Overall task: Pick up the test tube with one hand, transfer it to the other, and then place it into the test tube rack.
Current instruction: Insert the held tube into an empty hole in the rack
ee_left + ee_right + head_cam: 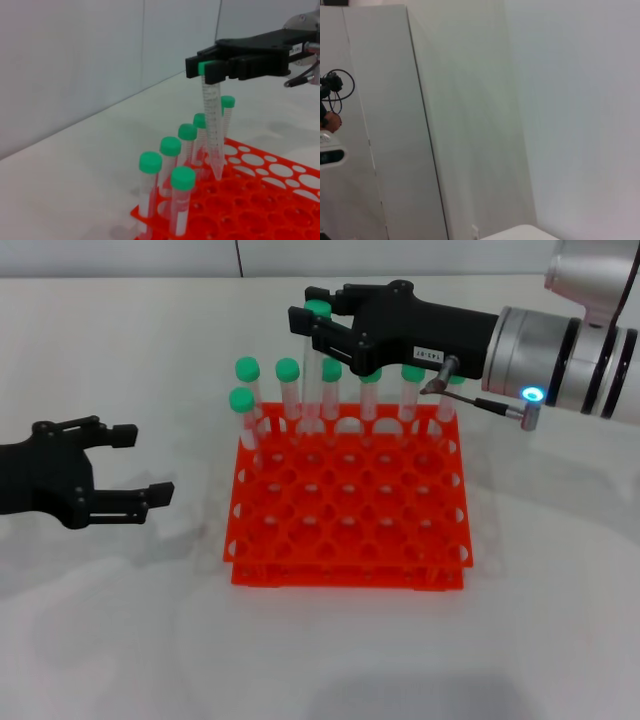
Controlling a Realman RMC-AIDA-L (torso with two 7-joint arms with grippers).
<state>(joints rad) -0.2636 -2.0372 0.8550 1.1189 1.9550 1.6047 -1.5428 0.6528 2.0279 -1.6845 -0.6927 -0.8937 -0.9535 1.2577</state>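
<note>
Stretching across a white counter (330, 660), the orange-red test tube rack (350, 510) sits mid-scene with seven green-capped tubes (288, 369) along its far and left rows. The right pincer (318, 322), white-labelled, is clamped on the test tube's cap, hanging it tip-down over the rack. The left pincer (140, 465) waits well apart at left, spread wide with nothing in it. A slight tilt could catch the tip on a hole's rim or knock neighbouring caps.
</note>
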